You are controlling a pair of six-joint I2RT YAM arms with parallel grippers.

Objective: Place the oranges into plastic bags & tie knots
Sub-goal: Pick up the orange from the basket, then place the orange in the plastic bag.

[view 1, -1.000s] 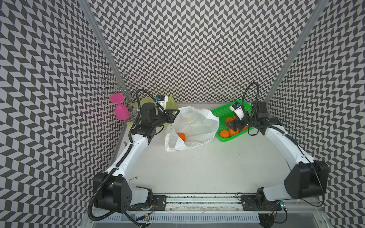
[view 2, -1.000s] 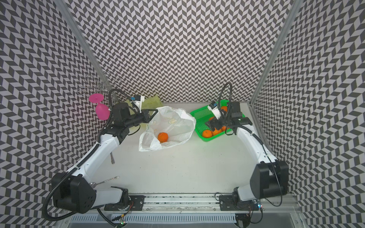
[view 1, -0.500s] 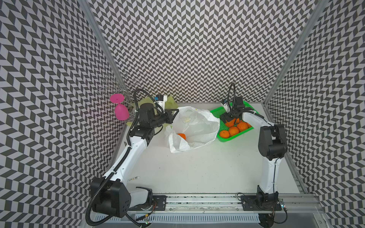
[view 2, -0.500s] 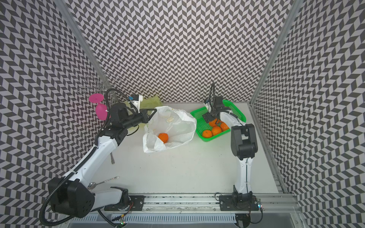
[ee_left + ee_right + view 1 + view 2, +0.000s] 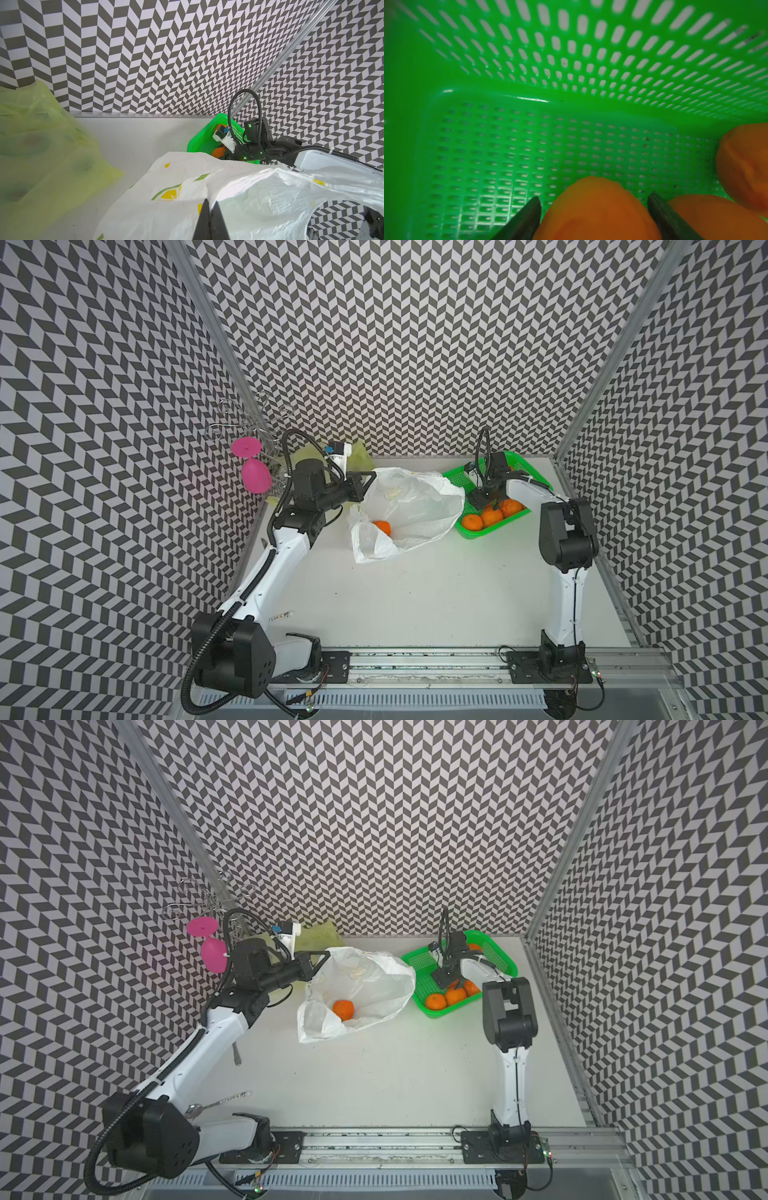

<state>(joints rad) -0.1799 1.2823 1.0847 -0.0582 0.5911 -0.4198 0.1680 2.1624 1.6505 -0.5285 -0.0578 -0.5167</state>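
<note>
W/ right end effector (image 5: 593, 198) wide astride one orange (image 5: 596, 214) in the green basket (image 5: 415, 83) & left end effector (image 5: 210, 202) pinched shut on the rim of the white bag (image 5: 415, 506) just beside the basket, we'd squeeze gently, centred, w/o nudging neighbours (image 5: 741, 166), then lift straight up.

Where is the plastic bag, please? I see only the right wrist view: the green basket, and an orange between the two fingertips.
Observer: The white bag lies on the table right beside the basket, on the left arm's side.
Operator: Is its mouth open?
Observer: Yes. The left gripper is shut on the bag's rim and holds it up.
Operator: Is any fruit inside it?
Observer: One orange lies inside, near the mouth.
</note>
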